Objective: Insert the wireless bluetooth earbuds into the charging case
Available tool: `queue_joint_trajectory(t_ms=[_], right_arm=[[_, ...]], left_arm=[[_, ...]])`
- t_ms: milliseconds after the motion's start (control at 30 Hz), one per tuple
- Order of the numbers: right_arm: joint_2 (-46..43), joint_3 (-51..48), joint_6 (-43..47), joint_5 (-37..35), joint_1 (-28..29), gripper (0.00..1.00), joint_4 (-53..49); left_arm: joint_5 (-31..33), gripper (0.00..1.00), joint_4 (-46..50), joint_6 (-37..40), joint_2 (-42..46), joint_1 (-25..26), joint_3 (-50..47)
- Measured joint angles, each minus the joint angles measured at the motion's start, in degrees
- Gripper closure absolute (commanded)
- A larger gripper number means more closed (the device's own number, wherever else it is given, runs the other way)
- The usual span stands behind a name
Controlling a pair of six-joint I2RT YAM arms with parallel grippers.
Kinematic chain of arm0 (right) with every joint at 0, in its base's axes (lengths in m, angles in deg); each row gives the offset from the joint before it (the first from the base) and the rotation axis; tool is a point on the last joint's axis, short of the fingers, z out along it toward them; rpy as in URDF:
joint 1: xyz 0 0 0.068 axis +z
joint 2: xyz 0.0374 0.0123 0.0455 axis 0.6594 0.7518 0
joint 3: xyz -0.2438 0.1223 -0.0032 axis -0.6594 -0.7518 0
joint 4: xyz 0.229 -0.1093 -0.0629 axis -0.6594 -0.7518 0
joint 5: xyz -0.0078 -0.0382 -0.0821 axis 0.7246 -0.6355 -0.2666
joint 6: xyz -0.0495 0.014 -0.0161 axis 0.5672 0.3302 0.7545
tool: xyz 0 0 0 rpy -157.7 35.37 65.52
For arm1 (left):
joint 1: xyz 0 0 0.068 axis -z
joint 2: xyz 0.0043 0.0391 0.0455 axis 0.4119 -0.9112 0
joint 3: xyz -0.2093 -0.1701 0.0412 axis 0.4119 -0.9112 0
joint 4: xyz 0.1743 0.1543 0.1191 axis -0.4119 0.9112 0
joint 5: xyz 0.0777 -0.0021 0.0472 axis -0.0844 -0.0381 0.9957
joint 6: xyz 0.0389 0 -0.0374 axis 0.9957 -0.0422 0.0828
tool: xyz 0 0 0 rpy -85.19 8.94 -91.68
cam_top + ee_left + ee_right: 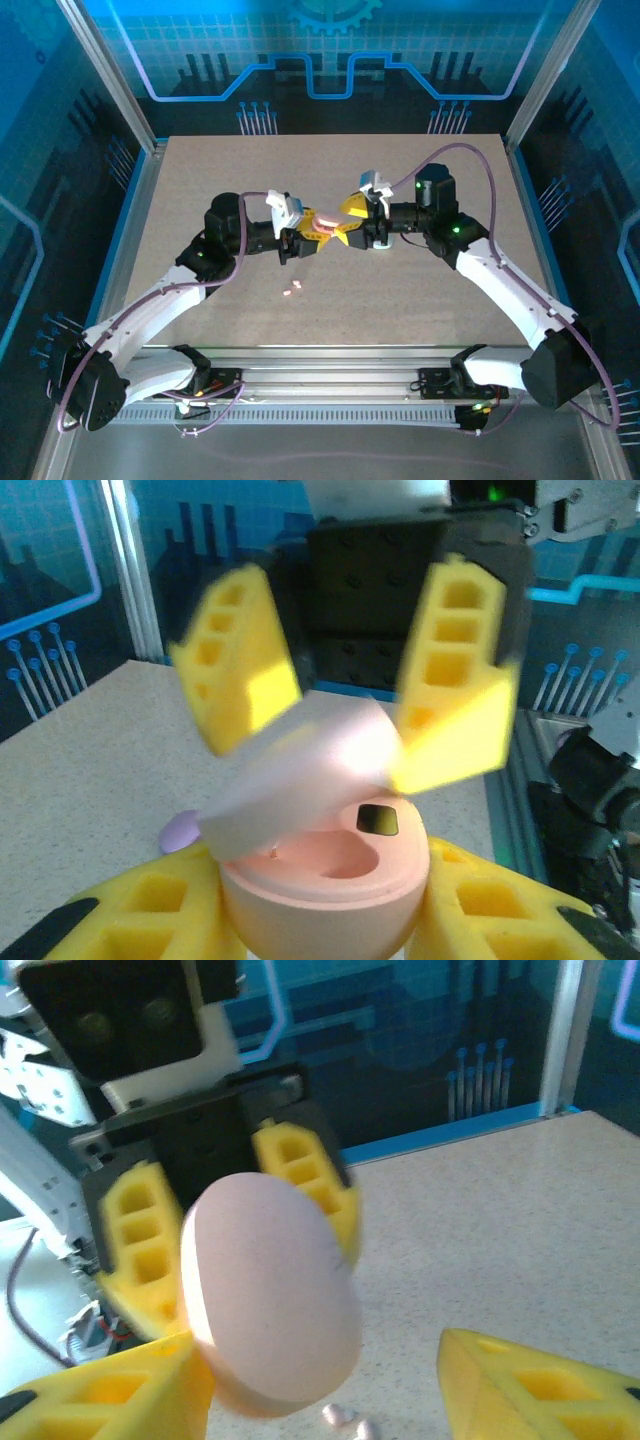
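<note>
Presently: left claw (320, 922) clamped on pink charging case (318, 872) (lid (300, 770) raised, motion-blurred); right claw (320, 1400) spread wide, astride that lid; pink earbuds (292, 289) on table (420, 300), tiny, indistinct.

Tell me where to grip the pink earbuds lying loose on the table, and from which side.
Come straight down from above with the open right gripper and pinch one pink earbud across its rounded body. They lie low on the table, close together, so a side approach would likely scrape or nudge both.
</note>
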Motion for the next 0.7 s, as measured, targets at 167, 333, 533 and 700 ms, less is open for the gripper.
queue_joint_trajectory(t_ms=[167, 333, 533, 700], right_arm=[[0.0, 0.5, -0.7, -3.0, -1.1, 0.38, 1.4], [0.0, 0.5, -1.0, -2.8, -1.1, 0.36, 1.4], [-2.3, 0.5, -2.6, -3.1, -1.1, 0.31, 1.5], [-6.3, 1.5, -4.4, -7.0, -1.1, 0.31, 1.4]], left_arm=[[-1.4, 0.69, 0.3, 0.1, 0.0, 1.4, 0.0], [-1.0, 0.69, -0.1, -0.1, 0.0, 1.5, -0.2], [3.5, 0.69, -5.7, -2.0, 0.9, 1.5, -4.3], [8.1, 0.70, -12.0, -4.1, 1.2, 1.5, -8.1]])
